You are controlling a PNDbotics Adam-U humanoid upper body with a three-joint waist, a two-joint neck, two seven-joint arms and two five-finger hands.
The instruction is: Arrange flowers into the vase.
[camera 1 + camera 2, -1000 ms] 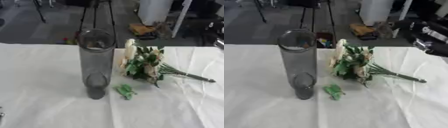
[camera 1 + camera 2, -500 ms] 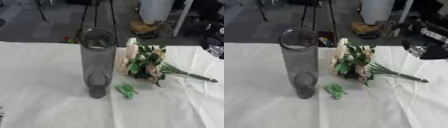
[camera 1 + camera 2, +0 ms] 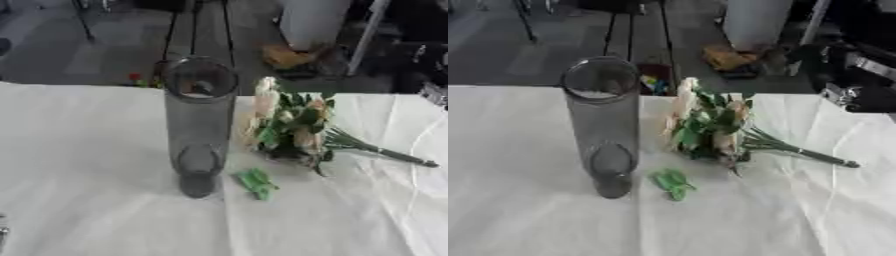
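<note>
A tall grey see-through vase (image 3: pixel 199 125) stands upright on the white tablecloth (image 3: pixel 79 190), nothing inside it. To its right lies a bouquet (image 3: pixel 289 127) of cream and pale pink flowers with green leaves, blooms toward the vase, stems (image 3: pixel 385 155) pointing right. A loose green leaf sprig (image 3: pixel 255 182) lies by the vase's foot. My right hand (image 3: pixel 852 92), black with silver parts, shows at the right edge in the right eye view, above and right of the stems, apart from them; its fingers are unclear. A grey sliver at the lower left edge (image 3: pixel 3 234) may be my left hand.
Beyond the table's far edge are a dark floor, black stand legs (image 3: pixel 179 30), a white pillar (image 3: pixel 311 22) and a small orange-brown thing (image 3: pixel 284 56). The cloth is creased at the right (image 3: pixel 411 165).
My right hand has sunk a little toward the table's far right. Vase, bouquet and sprig lie as before.
</note>
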